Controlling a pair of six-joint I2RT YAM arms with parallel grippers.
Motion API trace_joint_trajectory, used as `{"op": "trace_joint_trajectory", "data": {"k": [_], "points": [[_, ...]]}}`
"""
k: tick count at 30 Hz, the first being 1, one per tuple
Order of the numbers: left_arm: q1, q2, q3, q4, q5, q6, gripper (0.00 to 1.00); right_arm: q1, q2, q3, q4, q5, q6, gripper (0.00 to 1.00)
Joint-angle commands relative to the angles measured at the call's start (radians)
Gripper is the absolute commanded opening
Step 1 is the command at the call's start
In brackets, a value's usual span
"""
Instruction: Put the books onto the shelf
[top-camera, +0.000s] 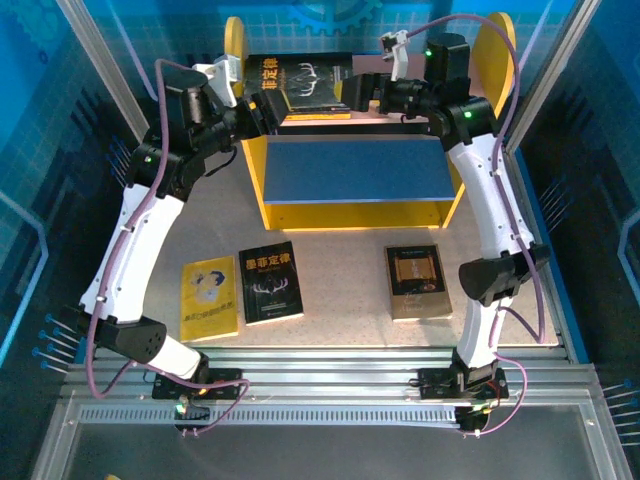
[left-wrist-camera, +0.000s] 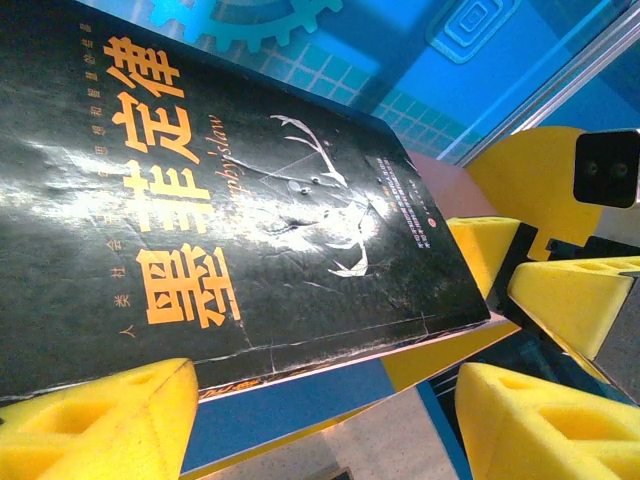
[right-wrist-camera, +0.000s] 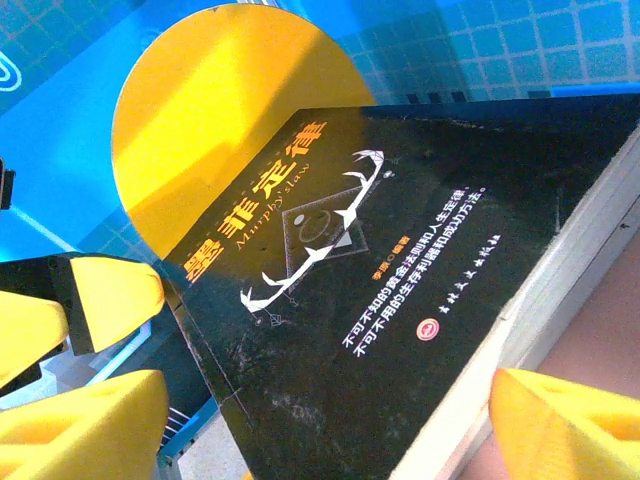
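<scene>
A black book with white antlers (top-camera: 305, 85) lies flat on the upper tier of the shelf (top-camera: 350, 172), between its yellow side panels. My left gripper (top-camera: 268, 108) is open at the book's left front corner; in the left wrist view the cover (left-wrist-camera: 230, 200) lies just ahead of its spread foam fingers (left-wrist-camera: 90, 425). My right gripper (top-camera: 362, 95) is open at the book's right side, its fingers (right-wrist-camera: 570, 425) straddling a corner of the cover (right-wrist-camera: 380, 300). Three more books lie on the table: yellow (top-camera: 210, 298), black (top-camera: 270, 282), brown (top-camera: 417, 281).
The shelf's blue lower board (left-wrist-camera: 290, 415) is bare, and its round yellow side panels rise to the left and right of the book. Blue walls and metal posts (top-camera: 110, 75) close in the table. The arm bases sit on a rail (top-camera: 330, 385) at the near edge.
</scene>
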Motion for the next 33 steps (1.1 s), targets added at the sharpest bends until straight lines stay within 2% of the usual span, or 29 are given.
{"op": "trace_joint_trajectory", "data": {"k": [1, 33], "points": [[-0.006, 0.012, 0.030, -0.007, -0.013, 0.025, 0.70, -0.005, 0.020, 0.046, 0.042, -0.045, 0.014, 0.84], [-0.006, 0.018, 0.054, -0.029, -0.052, 0.052, 0.70, 0.004, 0.054, 0.098, 0.051, -0.078, 0.036, 0.85]]}}
